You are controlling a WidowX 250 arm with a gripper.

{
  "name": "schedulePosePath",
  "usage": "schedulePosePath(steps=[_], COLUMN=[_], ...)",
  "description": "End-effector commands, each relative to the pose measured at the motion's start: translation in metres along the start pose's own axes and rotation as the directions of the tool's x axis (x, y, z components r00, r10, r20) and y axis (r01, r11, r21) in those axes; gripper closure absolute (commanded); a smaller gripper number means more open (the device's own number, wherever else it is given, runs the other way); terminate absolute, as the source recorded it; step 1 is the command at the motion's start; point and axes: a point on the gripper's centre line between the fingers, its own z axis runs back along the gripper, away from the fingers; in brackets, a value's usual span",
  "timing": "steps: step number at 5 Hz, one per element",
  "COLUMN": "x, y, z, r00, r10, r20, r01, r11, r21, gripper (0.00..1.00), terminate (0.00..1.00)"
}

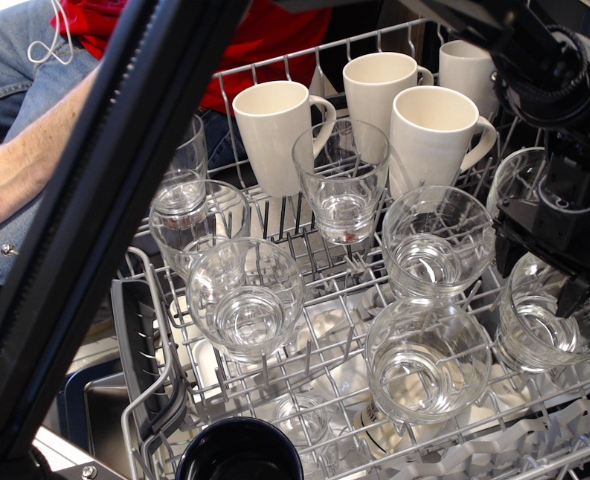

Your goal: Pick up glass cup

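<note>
Several clear glass cups stand upright in a grey wire dishwasher rack [155,400]. The nearest to my gripper is the glass cup at the far right [535,335]. My black gripper [541,278] hangs just over that cup's rim, with one finger [505,250] at its left side and the other finger [576,297] over its right side. The jaws stand apart and hold nothing. Other glass cups sit at centre right [437,240], front centre [427,362], front left [245,300] and back centre [342,180].
Several white mugs [275,130] stand in the back rows of the rack. A dark blue cup [240,455] sits at the front edge. A black arm link [105,220] crosses the left foreground diagonally. A person in a red shirt [265,40] and jeans sits behind the rack.
</note>
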Motion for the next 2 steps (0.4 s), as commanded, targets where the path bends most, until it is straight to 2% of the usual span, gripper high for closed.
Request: schedulePosePath(steps=[1,2], x=[0.0214,0.0259], y=[0.0004,0.0001], z=[-0.0015,-0.0025], r00=[0.997,0.996], r10=[0.035,0.051], r20=[0.073,0.069], r01=[-0.037,-0.053], r11=[0.999,0.998], r21=[0.028,0.028], gripper=[0.0,1.0], terminate=[0.0,0.0])
